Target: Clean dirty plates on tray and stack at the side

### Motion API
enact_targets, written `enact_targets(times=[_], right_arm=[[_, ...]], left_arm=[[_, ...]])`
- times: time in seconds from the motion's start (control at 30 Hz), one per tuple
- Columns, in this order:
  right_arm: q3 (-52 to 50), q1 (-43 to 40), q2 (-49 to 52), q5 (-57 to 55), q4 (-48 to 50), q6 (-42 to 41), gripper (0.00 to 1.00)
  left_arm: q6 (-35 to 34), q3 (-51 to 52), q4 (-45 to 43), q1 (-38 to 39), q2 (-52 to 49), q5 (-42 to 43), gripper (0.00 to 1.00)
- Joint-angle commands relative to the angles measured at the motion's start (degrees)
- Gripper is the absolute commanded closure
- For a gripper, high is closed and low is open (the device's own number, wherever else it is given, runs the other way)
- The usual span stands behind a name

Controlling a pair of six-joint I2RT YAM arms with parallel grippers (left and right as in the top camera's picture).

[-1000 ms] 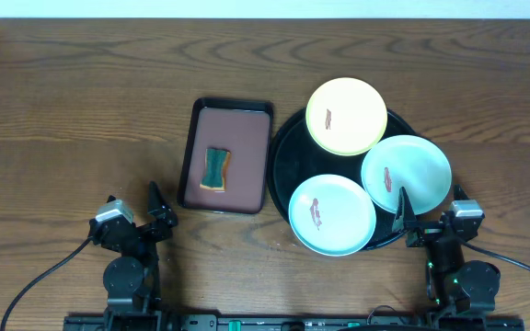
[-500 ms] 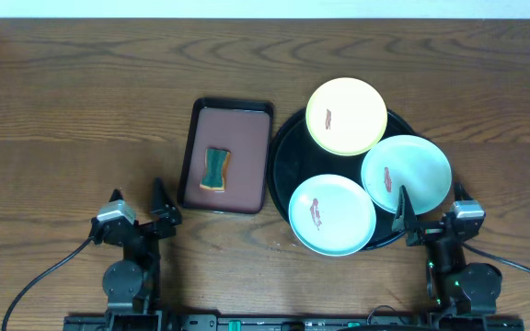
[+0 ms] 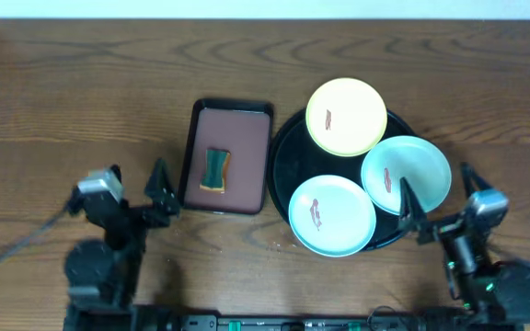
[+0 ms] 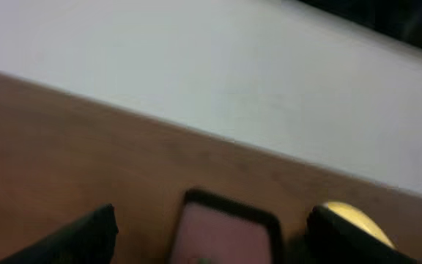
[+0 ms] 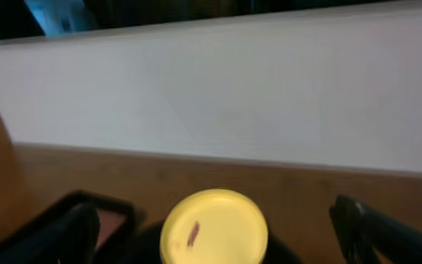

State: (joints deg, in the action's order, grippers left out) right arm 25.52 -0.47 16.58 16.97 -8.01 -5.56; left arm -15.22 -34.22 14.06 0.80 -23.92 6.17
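Three plates lie on the round black tray (image 3: pixel 282 152): a pale yellow plate (image 3: pixel 345 115) at the back, a mint-white plate (image 3: pixel 406 174) on the right and a mint-white plate (image 3: pixel 332 214) at the front. Each bears a small red-brown smear. My left gripper (image 3: pixel 134 190) is open and empty, left of the brown tray. My right gripper (image 3: pixel 438 200) is open and empty at the black tray's front right rim. The right wrist view shows the yellow plate (image 5: pixel 215 227) between my spread fingers (image 5: pixel 387 229). The left wrist view is blurred, with the yellow plate's edge (image 4: pixel 354 214) behind the right finger.
A rectangular brown tray (image 3: pixel 237 138) with a black rim lies left of the black tray and holds a green-and-tan sponge (image 3: pixel 215 169). It shows in the left wrist view (image 4: pixel 226 227) and the right wrist view (image 5: pixel 108 218). A pale wall stands beyond the table's far edge.
Both arms have lifted off their rest poses. The left gripper moved back, the right gripper back and right. Plates, trays and sponge have not moved.
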Motion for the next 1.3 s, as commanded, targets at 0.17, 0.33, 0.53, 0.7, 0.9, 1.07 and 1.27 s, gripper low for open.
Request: enact_targets(times=[0.17,0.33,0.53,0.7,0.9,1.07,1.27], right_arm=[[31.3,0.4,32.2,6.4,-26.8,5.6,0.01],[46.4,0.4,50.9,8.6,-41.7,6.1,0.01],[52.0,0.4,63.1,14.0,-42.9,-1.0,0.01],[52.0,0.5,67.2,15.0,-41.0,-2.6,0.01],[52.0,1.1,67.5,14.6,-42.2,-2.7,0.16],[52.0,2.1,67.5,11.8,-44.5,-2.7,0.16],[51.9,3.0,67.6,11.5,-43.9,-2.8,0.15]], left_arm=[[-0.3,-25.5,19.7,-0.2,-24.4,12.9,0.16],[-0.5,-28.0,21.9,-0.2,-30.3,12.7,0.14],[-7.8,-27.9,21.5,-0.1,-34.2,13.4,0.02],[-7.0,-27.9,22.7,1.3,-40.8,13.3,0.02],[-5.2,-27.9,25.9,7.3,-52.7,5.1,0.06],[-4.8,-27.9,24.4,10.7,-62.5,-2.9,0.15],[4.8,-27.9,17.7,13.1,-73.2,-2.8,0.29]])
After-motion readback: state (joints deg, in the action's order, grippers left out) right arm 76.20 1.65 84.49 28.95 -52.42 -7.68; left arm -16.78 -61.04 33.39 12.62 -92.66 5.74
